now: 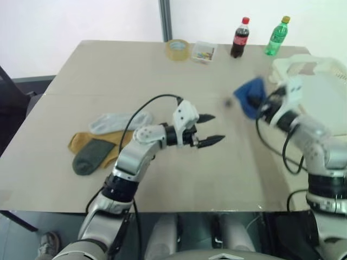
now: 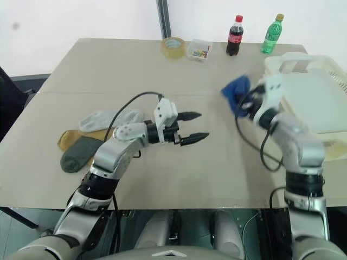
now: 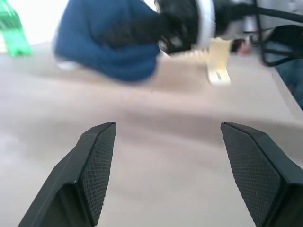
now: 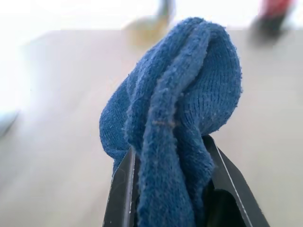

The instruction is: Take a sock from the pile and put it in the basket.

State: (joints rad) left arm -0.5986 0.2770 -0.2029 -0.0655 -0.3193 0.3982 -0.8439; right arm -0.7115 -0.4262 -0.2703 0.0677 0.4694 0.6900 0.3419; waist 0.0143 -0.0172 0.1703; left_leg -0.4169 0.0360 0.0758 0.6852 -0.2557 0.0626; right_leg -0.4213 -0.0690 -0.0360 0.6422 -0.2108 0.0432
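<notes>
My right gripper (image 1: pixel 259 104) is shut on a blue sock (image 1: pixel 249 96), held up above the table just left of the cream-white basket (image 1: pixel 320 70). The sock (image 4: pixel 175 118) bunches up between the black fingers (image 4: pixel 124 189). The pile lies at the table's left: a light grey sock (image 1: pixel 116 122), a mustard yellow sock (image 1: pixel 87 141) and a dark grey-green sock (image 1: pixel 89 157). Over the table's middle my left gripper (image 1: pixel 209 130) stands open with nothing in it, pointing toward the right arm. Ahead of its fingertips (image 3: pixel 97 161) hangs the blue sock (image 3: pixel 111 42).
At the table's far edge stand a cola bottle (image 1: pixel 240 38), a green bottle (image 1: pixel 277 36), a roll of tape (image 1: pixel 177 49) and a small clear box (image 1: pixel 204 52). The basket sits at the table's right side.
</notes>
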